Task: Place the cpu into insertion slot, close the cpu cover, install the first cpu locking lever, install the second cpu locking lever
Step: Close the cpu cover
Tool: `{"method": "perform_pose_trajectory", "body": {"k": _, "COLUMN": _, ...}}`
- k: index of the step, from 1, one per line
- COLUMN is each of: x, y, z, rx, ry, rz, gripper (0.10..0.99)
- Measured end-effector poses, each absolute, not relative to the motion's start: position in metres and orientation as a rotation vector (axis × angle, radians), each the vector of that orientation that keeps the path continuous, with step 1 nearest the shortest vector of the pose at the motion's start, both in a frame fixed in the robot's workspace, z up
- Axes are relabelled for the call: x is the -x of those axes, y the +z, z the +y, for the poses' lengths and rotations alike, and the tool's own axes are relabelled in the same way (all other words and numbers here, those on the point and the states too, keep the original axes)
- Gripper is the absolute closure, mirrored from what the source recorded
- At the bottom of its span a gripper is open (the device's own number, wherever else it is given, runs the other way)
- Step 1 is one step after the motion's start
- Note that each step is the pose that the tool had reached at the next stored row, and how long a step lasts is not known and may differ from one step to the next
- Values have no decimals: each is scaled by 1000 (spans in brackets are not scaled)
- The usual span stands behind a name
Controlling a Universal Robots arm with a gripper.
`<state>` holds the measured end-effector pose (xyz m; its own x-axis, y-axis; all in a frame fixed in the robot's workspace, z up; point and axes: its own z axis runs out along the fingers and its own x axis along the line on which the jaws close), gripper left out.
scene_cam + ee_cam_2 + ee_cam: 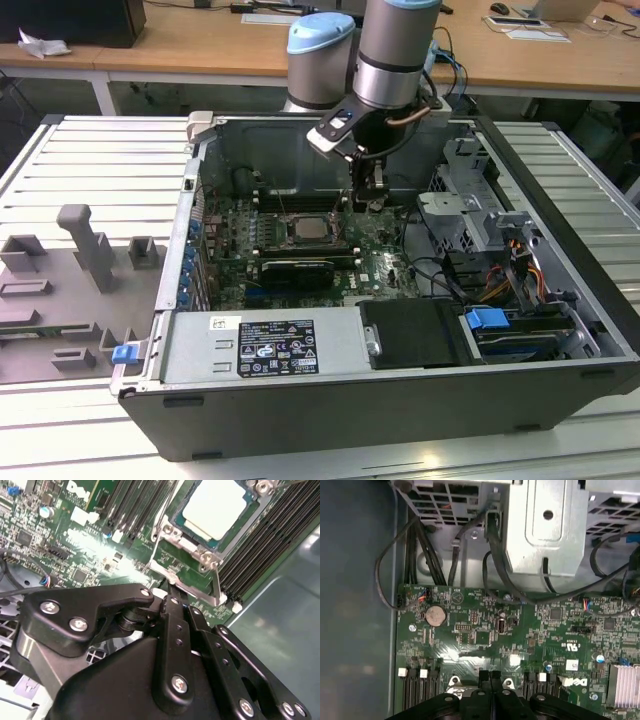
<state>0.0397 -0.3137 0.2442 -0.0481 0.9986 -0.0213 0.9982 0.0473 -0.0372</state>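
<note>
Open dark-grey computer case [300, 420] with the green circuit board [480, 630] exposed. The small flat square cpu with silvery-beige metal top [215, 505] sits in the square, metal-rimmed insertion slot [284, 232], between the banks of long black memory slots [270, 535]. The thin silvery cpu cover [176, 532] stands open, tilted up at the slot's side, so placing is judged complete but covering is not.

The black two-finger gripper [172, 597] hangs just beside the slot, on the exterior view's right of it. Its fingers [485, 676] are pressed together with no gap between them; nothing bulky is held. Whether the tip pinches or merely touches the slender silvery locking lever [200, 594] running beneath it cannot be told.

Step in hand, as judged: closing the cpu cover. This step calls for swinging the raised cover over and down onto the cpu, without slipping onto the board components nearby
</note>
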Motion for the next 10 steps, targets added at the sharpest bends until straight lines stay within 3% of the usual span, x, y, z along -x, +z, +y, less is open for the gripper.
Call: {"method": "perform_pose_trajectory", "body": {"k": 10, "x": -21, "y": 238, "z": -314, "rx": 2160, "ry": 65, "rz": -2266, "gripper": 980}}
